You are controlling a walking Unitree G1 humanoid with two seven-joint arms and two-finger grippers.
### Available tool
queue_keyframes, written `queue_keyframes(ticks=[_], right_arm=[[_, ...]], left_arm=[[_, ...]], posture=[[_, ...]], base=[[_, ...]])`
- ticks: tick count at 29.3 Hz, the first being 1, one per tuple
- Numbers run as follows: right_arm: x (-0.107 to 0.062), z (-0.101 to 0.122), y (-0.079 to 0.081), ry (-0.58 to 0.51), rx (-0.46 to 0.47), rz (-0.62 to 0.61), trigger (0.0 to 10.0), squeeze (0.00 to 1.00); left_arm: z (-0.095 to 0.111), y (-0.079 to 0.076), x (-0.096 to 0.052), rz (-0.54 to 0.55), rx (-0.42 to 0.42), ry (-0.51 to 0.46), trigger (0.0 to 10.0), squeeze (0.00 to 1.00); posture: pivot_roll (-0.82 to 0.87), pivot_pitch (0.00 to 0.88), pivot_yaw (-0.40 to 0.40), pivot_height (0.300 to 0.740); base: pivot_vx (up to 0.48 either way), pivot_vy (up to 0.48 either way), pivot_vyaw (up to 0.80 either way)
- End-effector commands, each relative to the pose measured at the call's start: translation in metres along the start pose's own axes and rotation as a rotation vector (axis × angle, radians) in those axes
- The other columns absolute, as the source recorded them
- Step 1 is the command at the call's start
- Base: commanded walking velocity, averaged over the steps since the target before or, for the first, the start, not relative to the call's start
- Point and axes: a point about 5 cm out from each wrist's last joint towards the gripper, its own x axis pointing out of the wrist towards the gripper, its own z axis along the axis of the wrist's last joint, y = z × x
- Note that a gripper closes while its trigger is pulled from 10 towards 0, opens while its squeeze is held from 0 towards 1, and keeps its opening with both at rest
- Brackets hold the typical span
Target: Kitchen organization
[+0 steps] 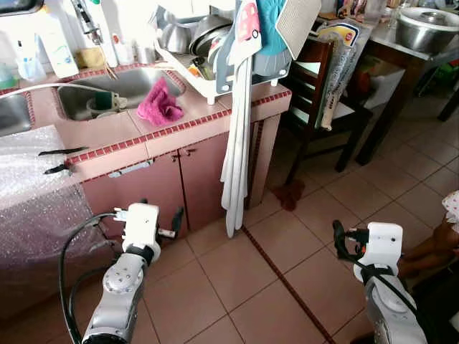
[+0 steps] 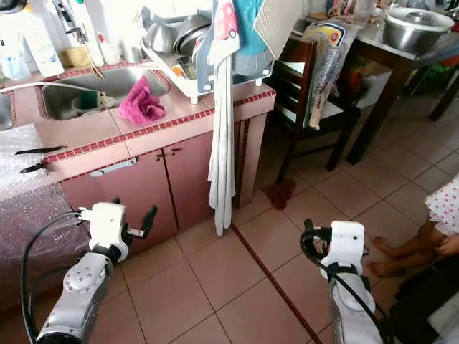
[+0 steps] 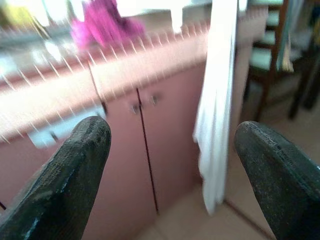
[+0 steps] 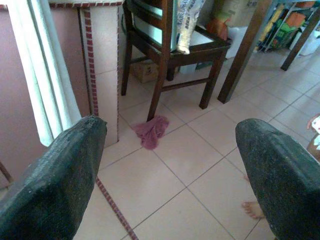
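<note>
A pink tiled counter (image 1: 107, 132) runs across the left, with a steel sink (image 1: 140, 80) set into it. A crumpled magenta cloth (image 1: 159, 104) lies on the counter beside the sink. A white dish rack (image 1: 208, 86) full of bowls stands at the counter's right end, and a long white towel (image 1: 237, 158) hangs from it. My left gripper (image 1: 172, 218) is low in front of the cabinet doors (image 1: 183, 183), open and holding nothing. My right gripper (image 1: 337, 240) hangs open over the floor tiles, facing a reddish rag (image 4: 151, 131) on the floor.
A dark wooden chair (image 1: 323, 107) stands right of the counter, beside a table with a steel bowl (image 1: 428, 27). Bubble wrap (image 1: 32, 186) covers the counter at far left. A person's bare feet (image 2: 391, 252) rest on the floor at right.
</note>
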Motion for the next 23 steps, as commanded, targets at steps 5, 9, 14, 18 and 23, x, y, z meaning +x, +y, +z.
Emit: queue_keyframes(ticks=[5,9,14,18,23], right_arm=[[0.003,0.002,0.009,-0.005,-0.008,0.014,10.0,0.0],[0.007,0.001,0.024,0.007,0.0,0.053,10.0,0.0],[0.008,0.005,0.028,-0.003,0.004,0.041,10.0,0.0],[0.006,0.009,0.026,-0.013,0.056,-0.022,10.0,0.0],[0.004,0.01,0.024,0.021,0.052,-0.091,10.0,0.0]], left_arm=[[-0.005,0.013,-0.011,0.031,0.035,0.004,10.0,0.0],[-0.012,0.014,-0.021,0.043,0.019,0.035,10.0,0.0],[-0.014,0.009,-0.026,0.025,0.024,0.037,10.0,0.0],[-0.013,0.005,-0.031,0.015,0.006,0.039,10.0,0.0],[-0.007,0.003,-0.031,-0.023,0.016,0.025,10.0,0.0]], posture=[[0.04,0.0,-0.025,0.74],[0.07,0.0,-0.036,0.74],[0.07,0.0,-0.048,0.74],[0.07,0.0,-0.042,0.74],[0.03,0.0,-0.008,0.74]], base=[[0.0,0.0,0.0],[0.0,0.0,0.0],[0.0,0.0,0.0],[0.0,0.0,0.0],[0.0,0.0,0.0]])
